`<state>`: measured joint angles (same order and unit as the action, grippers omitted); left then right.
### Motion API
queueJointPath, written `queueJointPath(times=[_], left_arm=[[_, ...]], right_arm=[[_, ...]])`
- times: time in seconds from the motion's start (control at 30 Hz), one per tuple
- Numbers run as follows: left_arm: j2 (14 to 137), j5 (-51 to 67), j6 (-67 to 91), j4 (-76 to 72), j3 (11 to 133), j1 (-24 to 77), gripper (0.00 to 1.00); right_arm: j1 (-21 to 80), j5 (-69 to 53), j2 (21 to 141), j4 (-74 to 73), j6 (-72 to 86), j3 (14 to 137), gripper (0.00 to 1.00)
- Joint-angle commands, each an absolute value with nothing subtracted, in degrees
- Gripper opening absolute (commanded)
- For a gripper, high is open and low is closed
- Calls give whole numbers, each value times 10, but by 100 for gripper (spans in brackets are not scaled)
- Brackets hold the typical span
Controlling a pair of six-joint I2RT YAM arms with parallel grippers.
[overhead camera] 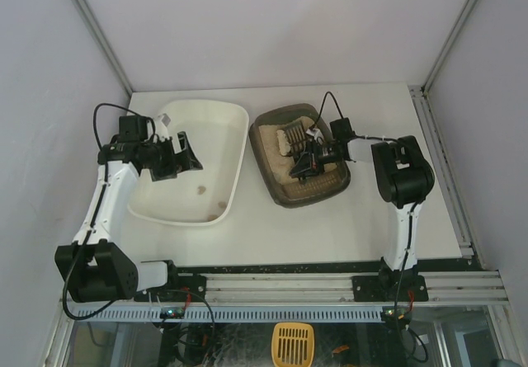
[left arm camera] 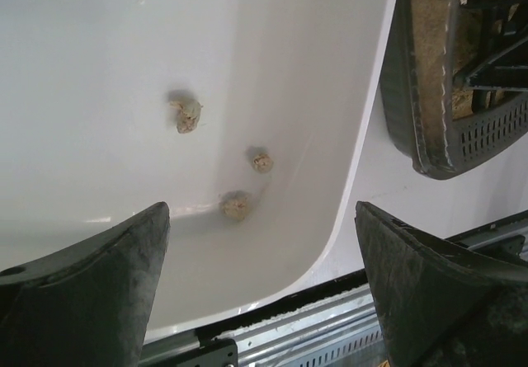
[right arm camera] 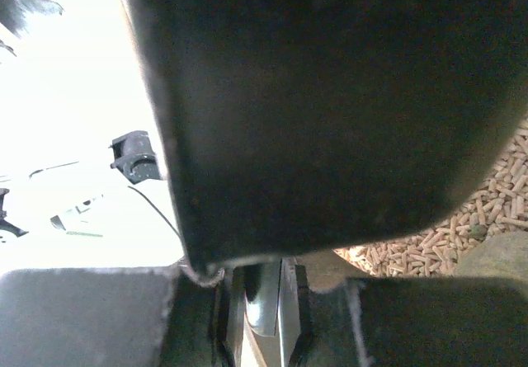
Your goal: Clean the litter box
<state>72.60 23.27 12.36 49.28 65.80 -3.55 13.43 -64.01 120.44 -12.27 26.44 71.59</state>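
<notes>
My right gripper (overhead camera: 307, 165) clamped on scoop (right arm camera: 330, 95), litter box (overhead camera: 257, 148) directly beneath it; left gripper (left arm camera: 260, 218) released, three clumps (left arm camera: 187, 113) in white tray (left arm camera: 99, 54) just below it; litter (right arm camera: 478, 227) beyond scoop probably still needs sifting.

1. Litter box (overhead camera: 275, 187): dark grey-brown rim, filled with beige pellets (right arm camera: 429, 247).
2. Tray (overhead camera: 223, 124): glossy white, holding tan-grey clumps (left arm camera: 187, 115).
3. Scoop (right arm camera: 330, 95): black.
4. Second scoop (overhead camera: 293, 344): yellow, slotted.
</notes>
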Motion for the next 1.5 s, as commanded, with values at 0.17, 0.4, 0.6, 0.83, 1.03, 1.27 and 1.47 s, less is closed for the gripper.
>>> queueJointPath(times=[0.17,0.4,0.6,0.83,1.03,1.27,1.47], left_arm=[[697,176,107,531,725,-33,98],[668,125,107,555,783,-33,100],[640,108,81,571,774,-34,100],[614,120,75,568,731,-33,100],[616,232,1,584,723,-34,100],[623,283,-14,580,707,-33,100],[629,267,-8,559,678,-30,100]], right_arm=[[114,-695,1143,50,407,679,0],[120,-724,1119,394,649,575,0],[121,-717,1114,668,853,502,0],[134,-708,1102,727,884,449,0],[115,-693,1068,690,846,406,0],[106,-660,998,347,606,417,0],[93,-676,999,403,635,406,0]])
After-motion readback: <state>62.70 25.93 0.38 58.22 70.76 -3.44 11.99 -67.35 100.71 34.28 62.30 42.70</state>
